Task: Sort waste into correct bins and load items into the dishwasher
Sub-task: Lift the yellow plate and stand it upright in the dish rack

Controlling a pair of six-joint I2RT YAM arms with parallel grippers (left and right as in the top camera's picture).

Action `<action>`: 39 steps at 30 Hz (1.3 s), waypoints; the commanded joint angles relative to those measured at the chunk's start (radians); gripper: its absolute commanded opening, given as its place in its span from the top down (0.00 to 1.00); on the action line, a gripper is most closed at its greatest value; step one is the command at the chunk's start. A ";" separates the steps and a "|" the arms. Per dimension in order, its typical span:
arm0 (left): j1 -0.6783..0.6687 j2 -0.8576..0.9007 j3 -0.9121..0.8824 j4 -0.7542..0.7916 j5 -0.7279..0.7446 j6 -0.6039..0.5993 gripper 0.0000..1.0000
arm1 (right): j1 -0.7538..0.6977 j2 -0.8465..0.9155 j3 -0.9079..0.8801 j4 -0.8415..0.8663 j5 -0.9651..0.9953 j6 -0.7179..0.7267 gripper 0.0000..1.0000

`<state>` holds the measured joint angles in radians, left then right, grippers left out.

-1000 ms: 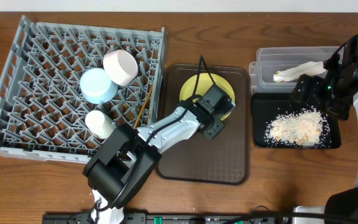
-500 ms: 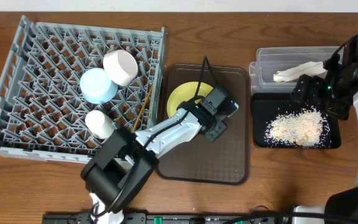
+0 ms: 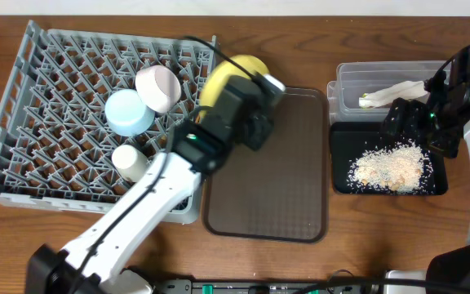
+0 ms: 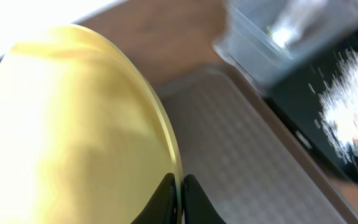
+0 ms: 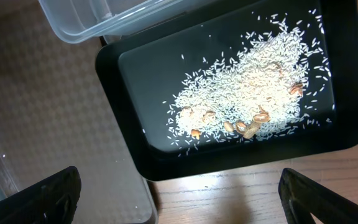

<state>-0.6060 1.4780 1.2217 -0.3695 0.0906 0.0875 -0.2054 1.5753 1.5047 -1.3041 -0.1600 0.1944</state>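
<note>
The round yellow plate sits pinched in the left jaws, closed tight on its rim, at the 12 o'clock end of the brown serving tray and just over the 3 o'clock wall of the grey dish rack. From overhead the arm covers most of the plate, and whether it touches the rack cannot be told. The left wrist view shows what the overhead one hides: the plate stands tilted, its rim running edge-on down between the two dark fingertips. Inside the rack, toward its 3 o'clock side, lie the white bowl, the light blue bowl touching it, and the small white cup toward 6 o'clock, with thin wooden chopsticks beside them. At the table's 2 o'clock the clear plastic tub holds the crumpled white napkin. The black tray just below it carries the rice scraps. The right jaws hang above that tray, spread wide and holding nothing; the right wrist view shows the fingertips far apart, with brown bits mixed into the rice.
</note>
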 commanded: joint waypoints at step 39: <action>0.612 0.035 0.008 0.038 0.458 -0.285 0.18 | 0.002 -0.019 0.017 0.026 -0.001 0.007 0.01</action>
<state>0.0002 1.5684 1.2217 -0.2687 0.7078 -0.3061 -0.2054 1.5749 1.5047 -1.2892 -0.1604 0.1944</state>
